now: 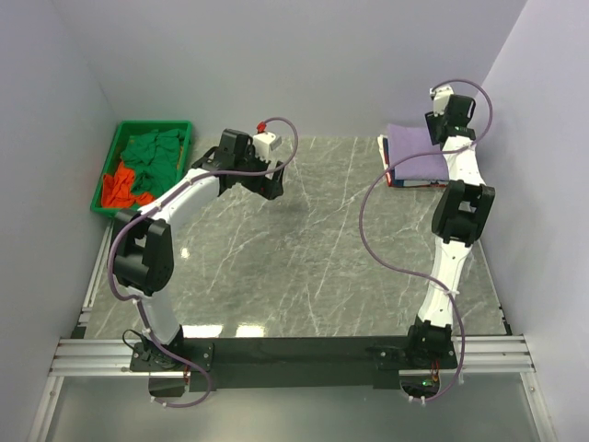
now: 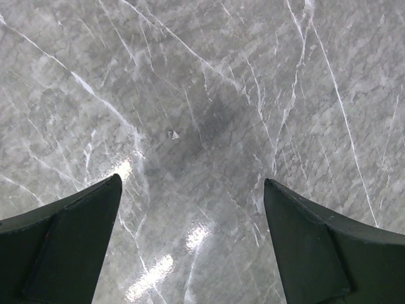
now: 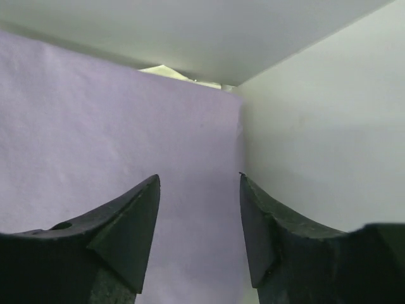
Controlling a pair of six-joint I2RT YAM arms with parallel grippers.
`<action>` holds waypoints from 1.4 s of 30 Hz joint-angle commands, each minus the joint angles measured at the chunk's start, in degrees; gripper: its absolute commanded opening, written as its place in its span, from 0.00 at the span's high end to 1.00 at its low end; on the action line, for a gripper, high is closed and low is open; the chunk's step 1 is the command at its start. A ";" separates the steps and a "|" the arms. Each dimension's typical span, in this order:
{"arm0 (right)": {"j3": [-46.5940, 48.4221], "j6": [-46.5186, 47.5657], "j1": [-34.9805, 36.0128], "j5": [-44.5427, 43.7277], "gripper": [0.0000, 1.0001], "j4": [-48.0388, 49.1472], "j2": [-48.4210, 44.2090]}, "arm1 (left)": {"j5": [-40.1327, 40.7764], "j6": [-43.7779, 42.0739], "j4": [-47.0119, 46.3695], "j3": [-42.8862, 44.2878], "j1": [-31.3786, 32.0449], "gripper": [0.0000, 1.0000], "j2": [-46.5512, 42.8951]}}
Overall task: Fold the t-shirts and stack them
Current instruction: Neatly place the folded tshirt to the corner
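Left arm bent, reaching toward upper middle of frame. Left gripper (image 2: 193, 183) over bare marble table (image 2: 253, 95), jaws spread wide, empty. Right arm stretched to upper right. Right gripper (image 3: 199, 177) parted, nothing held, above folded purple shirt (image 1: 411, 147). Green shirt (image 1: 152, 152) and orange shirt (image 1: 120, 189) heaped in bin (image 1: 152, 124), upper left.

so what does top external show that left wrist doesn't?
Only top external: the bin at far left holding green shirts and an orange-red shirt, the folded lavender shirt at far right, and the right arm reaching over it.
Only left wrist: a small white speck on the table, and the fingers wide apart with nothing between them.
Both: the marble table and the left gripper, above bare table.
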State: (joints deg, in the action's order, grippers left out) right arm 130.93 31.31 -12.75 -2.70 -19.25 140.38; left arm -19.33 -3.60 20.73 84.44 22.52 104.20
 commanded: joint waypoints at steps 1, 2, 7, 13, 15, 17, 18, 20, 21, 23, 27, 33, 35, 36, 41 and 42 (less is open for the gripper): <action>2.31 -2.39 -0.25 -1.35 0.39 2.64 -5.10 | 1.14 0.43 -0.34 1.78 -0.20 0.00 -1.98; 2.13 -3.18 -0.25 -0.30 0.37 2.20 -6.16 | 1.57 0.52 -0.60 1.52 -0.20 0.01 -2.60; -1.37 -11.17 -0.87 5.85 0.22 -1.58 -14.59 | 3.69 2.97 -4.11 -2.07 -1.51 0.01 -9.26; -7.36 -23.83 -2.45 19.97 0.12 -6.83 -21.90 | 3.06 7.63 -6.41 -3.76 -2.92 0.01 -13.41; -7.53 -27.16 -2.36 24.39 0.11 -9.74 -22.51 | 3.78 8.78 -4.75 -3.06 -3.53 0.00 -13.33; -9.11 -30.24 -2.28 28.18 0.11 -11.34 -22.86 | 2.03 9.31 -3.25 -1.74 -4.24 0.01 -12.80; -11.90 -32.60 -2.10 28.10 0.11 -10.99 -23.39 | 1.76 10.53 -2.46 -1.22 -5.11 0.01 -12.27; -16.74 -32.02 -1.40 26.79 0.11 -9.07 -24.97 | -0.26 11.59 0.88 0.63 -6.34 0.01 -10.95; -21.11 -31.84 -1.31 26.43 0.12 -8.19 -26.28 | -3.83 12.55 1.32 0.72 -7.05 0.01 -10.78; -23.96 -31.14 -1.22 27.91 0.14 -8.17 -26.91 | -6.32 13.35 1.07 -0.68 -9.07 0.00 -10.78; -32.11 -27.10 -0.61 29.76 0.18 -11.33 -30.06 | -6.33 15.11 5.53 -1.39 -10.48 0.01 -9.55; -47.42 -21.48 1.76 31.26 0.18 -15.98 -39.19 | -10.03 10.28 11.35 -7.53 -12.59 0.01 -8.84; -52.76 -20.24 2.55 31.44 0.18 -17.05 -42.44 | -7.05 8.27 11.52 -11.48 -12.59 0.01 -9.89; -54.28 -18.67 3.52 31.53 0.18 -18.36 -43.60 | -6.08 7.73 11.26 -13.67 -12.59 0.01 -10.33; -65.08 -15.84 7.65 28.81 0.18 -19.43 -53.25 | -1.59 5.80 8.80 -20.45 -12.59 0.01 -16.30; -66.50 -15.58 8.61 28.11 0.18 -19.51 -54.58 | -1.06 5.53 8.54 -22.20 -12.59 0.01 -17.36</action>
State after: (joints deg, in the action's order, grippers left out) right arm 67.70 12.49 -6.24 26.74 -37.47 90.94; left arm -22.79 4.58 31.03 64.07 10.04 93.45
